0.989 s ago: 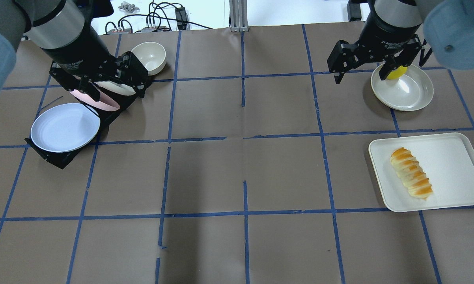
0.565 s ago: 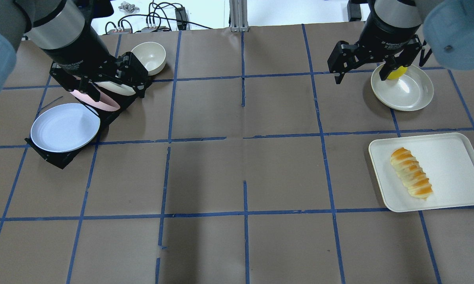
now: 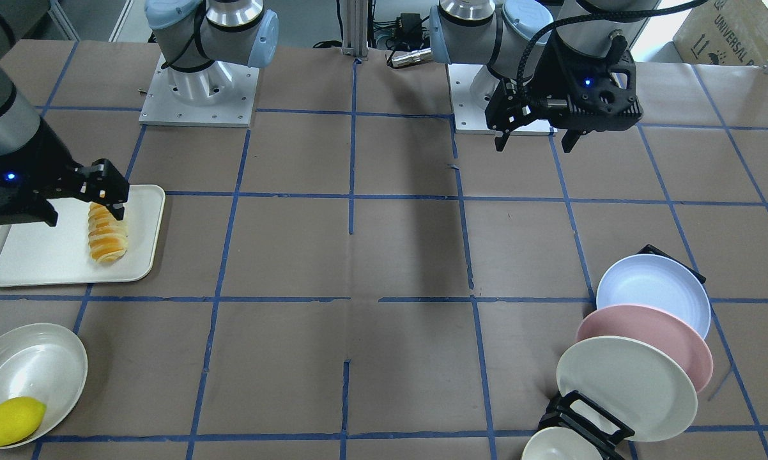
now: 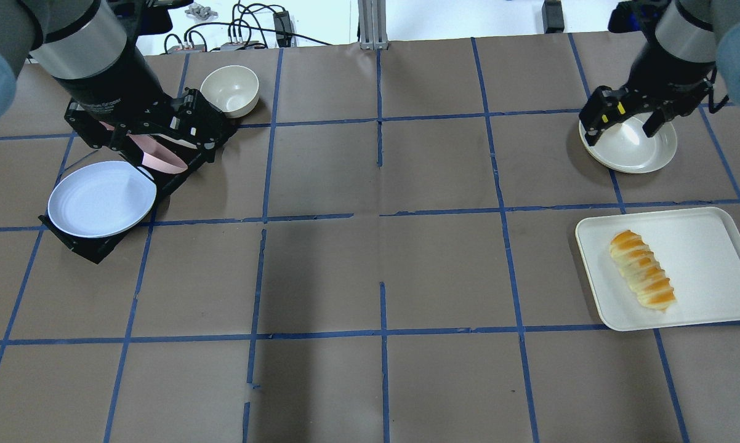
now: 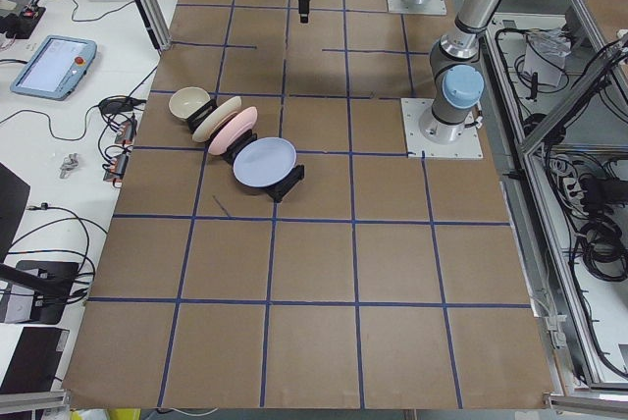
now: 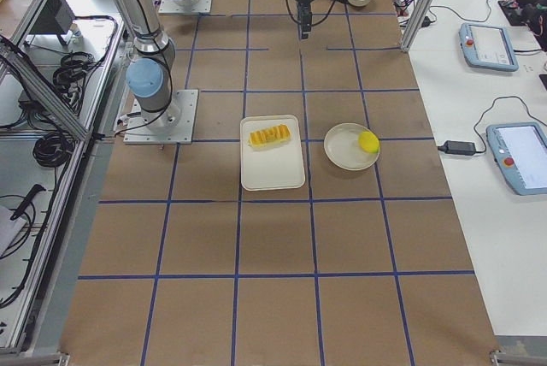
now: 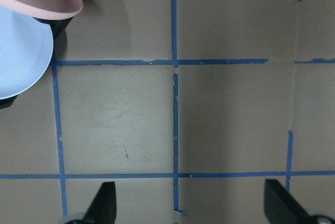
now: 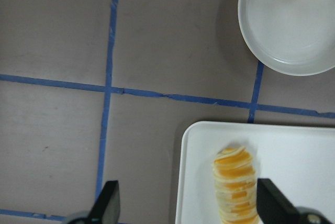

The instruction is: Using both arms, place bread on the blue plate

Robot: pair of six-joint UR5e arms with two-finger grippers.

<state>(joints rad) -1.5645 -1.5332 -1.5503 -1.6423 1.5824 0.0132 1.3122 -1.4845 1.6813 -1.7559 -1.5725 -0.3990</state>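
The bread [image 4: 643,278] lies on a white tray [image 4: 708,264] at the right; it also shows in the front view [image 3: 107,233] and the right wrist view [image 8: 235,185]. The blue plate [image 4: 101,199] leans in a black rack at the left, in front of a pink plate; it also shows in the front view [image 3: 653,291] and the left wrist view [image 7: 18,59]. My left gripper [image 4: 160,147] hangs open and empty high over the table near the rack. My right gripper [image 4: 619,130] hangs open and empty high over the tray's edge, the bread below it [image 8: 191,205].
A cream dish [image 3: 32,370] holds a yellow lemon [image 3: 10,420] beyond the tray. The rack also holds a pink plate [image 3: 652,332] and a cream plate [image 3: 627,386]. A cream bowl [image 4: 229,89] stands behind the rack. Blue tape lines cross the brown table.
My right gripper has moved to the right in the overhead view and now covers the lemon there. My left gripper has shifted slightly left. Both stay open.
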